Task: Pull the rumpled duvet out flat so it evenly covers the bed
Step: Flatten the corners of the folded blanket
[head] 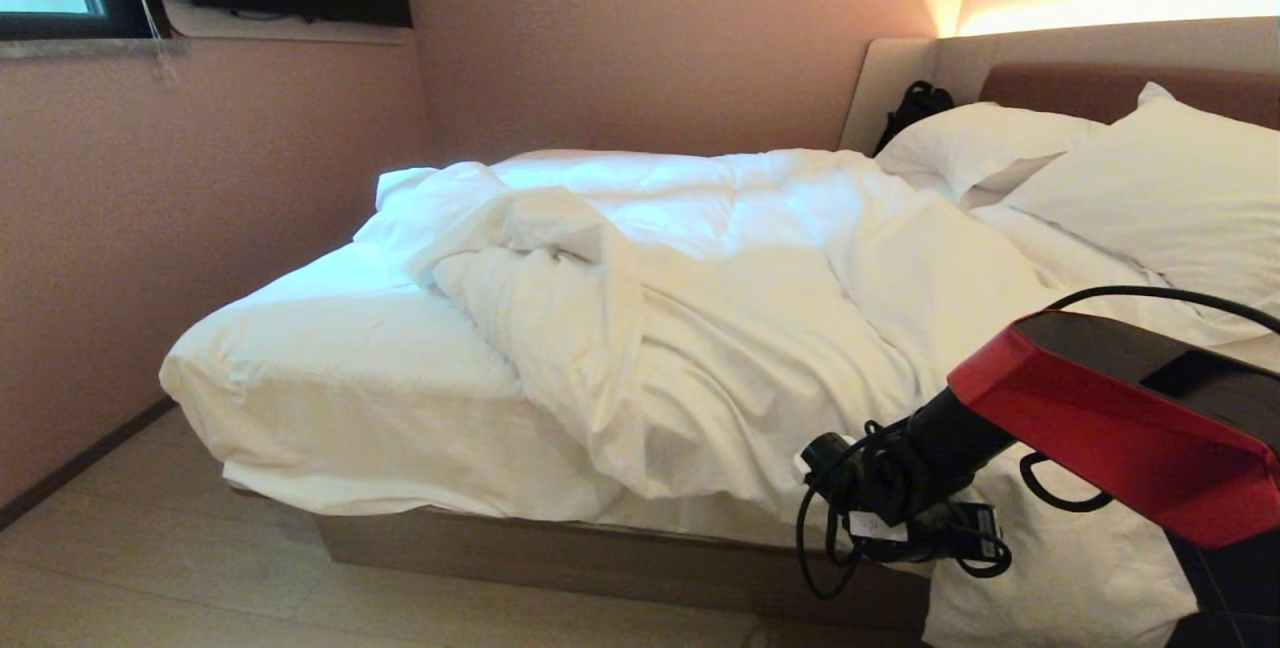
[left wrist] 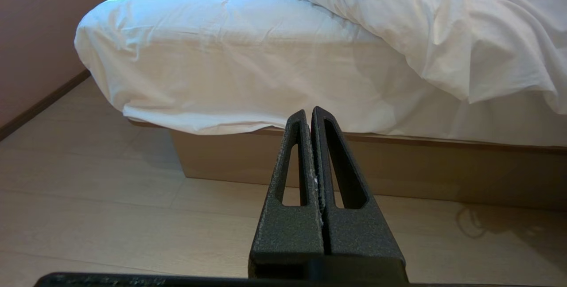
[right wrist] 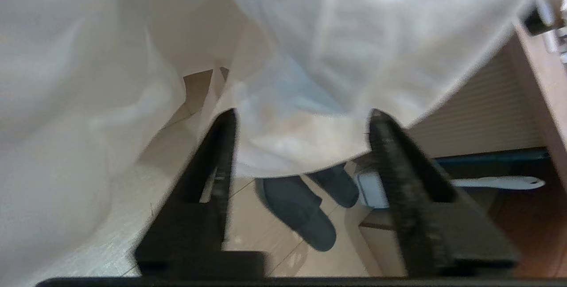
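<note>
right hand: spread wide, empty | duvet hem hangs just beyond fingertips | bed side

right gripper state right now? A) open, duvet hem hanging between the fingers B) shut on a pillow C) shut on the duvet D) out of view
A: in the right wrist view the right gripper has its two fingers standing well apart, with the hanging edge of the duvet draped in the gap and not pinched.

Hotel-style bedroom: bed, pillows, padded headboard
</note>
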`<state>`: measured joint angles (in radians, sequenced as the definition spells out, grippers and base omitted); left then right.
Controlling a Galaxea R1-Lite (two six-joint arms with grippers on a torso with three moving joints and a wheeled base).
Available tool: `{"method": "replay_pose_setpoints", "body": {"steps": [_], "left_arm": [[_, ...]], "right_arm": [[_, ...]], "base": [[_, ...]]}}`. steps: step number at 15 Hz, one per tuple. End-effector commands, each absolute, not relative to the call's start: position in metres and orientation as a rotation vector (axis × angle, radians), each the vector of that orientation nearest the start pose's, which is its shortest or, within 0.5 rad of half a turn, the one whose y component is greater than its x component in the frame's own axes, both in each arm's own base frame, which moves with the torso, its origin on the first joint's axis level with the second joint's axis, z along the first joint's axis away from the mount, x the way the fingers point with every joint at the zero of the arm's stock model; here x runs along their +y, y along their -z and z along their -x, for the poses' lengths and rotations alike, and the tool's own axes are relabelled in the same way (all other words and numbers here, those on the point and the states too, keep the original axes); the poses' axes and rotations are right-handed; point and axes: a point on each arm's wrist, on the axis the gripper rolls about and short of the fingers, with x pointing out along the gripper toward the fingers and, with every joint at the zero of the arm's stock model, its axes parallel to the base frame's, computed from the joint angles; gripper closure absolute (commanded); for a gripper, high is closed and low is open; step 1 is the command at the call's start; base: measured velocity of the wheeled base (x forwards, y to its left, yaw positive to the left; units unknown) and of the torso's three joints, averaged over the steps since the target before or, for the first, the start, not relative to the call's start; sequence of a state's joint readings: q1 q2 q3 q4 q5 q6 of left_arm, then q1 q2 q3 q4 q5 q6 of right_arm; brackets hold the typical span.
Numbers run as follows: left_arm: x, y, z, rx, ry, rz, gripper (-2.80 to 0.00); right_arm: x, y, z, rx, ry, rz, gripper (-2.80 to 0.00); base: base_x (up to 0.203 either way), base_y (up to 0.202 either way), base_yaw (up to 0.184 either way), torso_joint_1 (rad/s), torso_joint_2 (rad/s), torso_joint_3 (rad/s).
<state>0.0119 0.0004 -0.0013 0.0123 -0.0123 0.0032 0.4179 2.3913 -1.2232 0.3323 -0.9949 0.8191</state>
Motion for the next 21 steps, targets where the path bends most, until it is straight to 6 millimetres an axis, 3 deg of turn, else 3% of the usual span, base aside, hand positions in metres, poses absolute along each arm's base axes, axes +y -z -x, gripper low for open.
{"method": "replay_pose_setpoints", "body": {"steps": [1,10,21], "left_arm": [[-0.001,-0.075,0.023,0.011,0.000,-0.003,0.00],[-0.001,-0.075,0.023,0.012,0.000,-0.003,0.00],[-0.001,-0.074,0.023,0.014,0.000,-0.003,0.00]], "right_arm": [[0.132,0.026,-0.342,0.852,0.843,0.272,-2.80],[0.122,0.046,-0.352,0.876,0.882,0.292,-2.80],[0.099,0.049,-0.371,0.868,0.953,0.251,-2.80]], "base": [[0.000,0.000,0.000,0.000,0.00,0.000],[0.000,0.000,0.000,0.000,0.00,0.000],[0.000,0.000,0.000,0.000,0.00,0.000]]}}
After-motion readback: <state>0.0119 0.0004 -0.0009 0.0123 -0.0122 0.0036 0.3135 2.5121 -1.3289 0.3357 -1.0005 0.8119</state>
